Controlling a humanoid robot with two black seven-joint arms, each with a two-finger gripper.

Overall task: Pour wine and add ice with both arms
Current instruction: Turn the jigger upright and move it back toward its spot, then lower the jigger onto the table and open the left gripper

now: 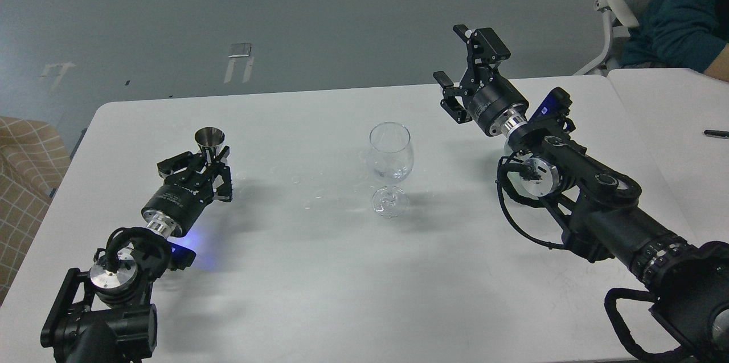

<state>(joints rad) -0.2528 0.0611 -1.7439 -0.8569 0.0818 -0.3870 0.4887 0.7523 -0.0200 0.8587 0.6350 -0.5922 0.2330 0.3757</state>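
A clear stemmed glass (389,158) stands upright at the middle of the white table (319,272), with a few clear ice lumps (390,172) in its bowl. Any wine in it is too clear to make out. My left gripper (209,164) is shut on a small steel measuring cup (209,141), held upright low over the table's left side, well left of the glass. My right gripper (464,69) is open and empty, raised above the table's far right, to the right of the glass.
Small clear droplets or ice bits (310,199) lie on the table left of the glass. A second white table (672,123) adjoins on the right with a black pen (715,134). A seated person (678,15) is at the far right.
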